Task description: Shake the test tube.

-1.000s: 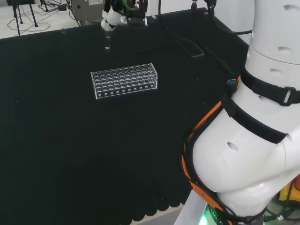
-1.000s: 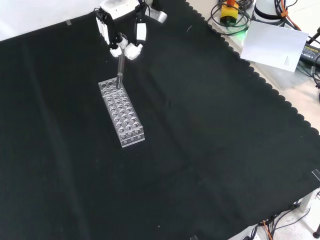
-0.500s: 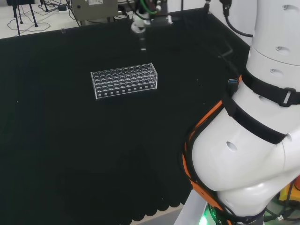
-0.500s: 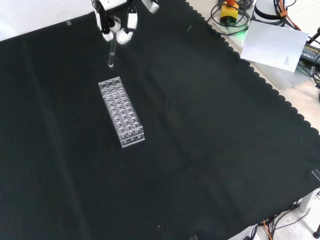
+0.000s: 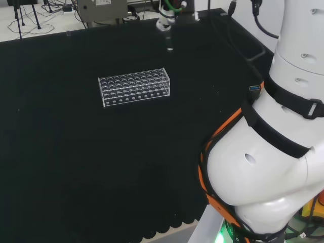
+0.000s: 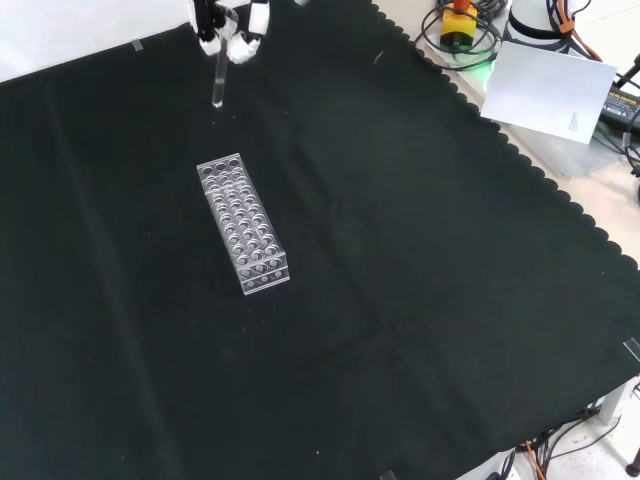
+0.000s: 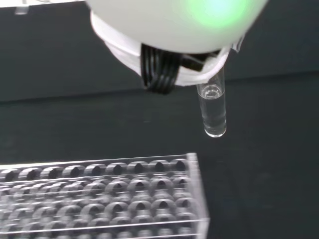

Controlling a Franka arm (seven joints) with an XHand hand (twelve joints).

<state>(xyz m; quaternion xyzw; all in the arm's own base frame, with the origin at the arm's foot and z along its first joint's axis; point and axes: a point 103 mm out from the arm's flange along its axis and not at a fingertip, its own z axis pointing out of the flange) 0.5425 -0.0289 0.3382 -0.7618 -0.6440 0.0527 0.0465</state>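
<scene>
The hand (image 6: 228, 25) hovers high at the far edge of the cloth, its fingers (image 5: 164, 24) pinched on the top of a clear test tube (image 6: 218, 84) that hangs upright below it. In the wrist view the test tube (image 7: 213, 110) sticks out from under the white hand (image 7: 169, 30), its rounded end above the cloth. The clear plastic rack (image 5: 134, 86) with several empty holes stands on the black cloth, apart from the tube; in the front view the rack (image 6: 243, 222) lies nearer than the hand. The rack's corner (image 7: 149, 194) fills the near part of the wrist view.
The arm's white links (image 5: 273, 152) stand large at the head view's right. Black cables (image 5: 202, 48) hang near the hand. A sheet of paper (image 6: 548, 88) and yellow gear (image 6: 458, 22) sit beyond the cloth's scalloped edge in the front view.
The hand has carried the tube rightward in the head view, away in the front view. The rack has not moved.
</scene>
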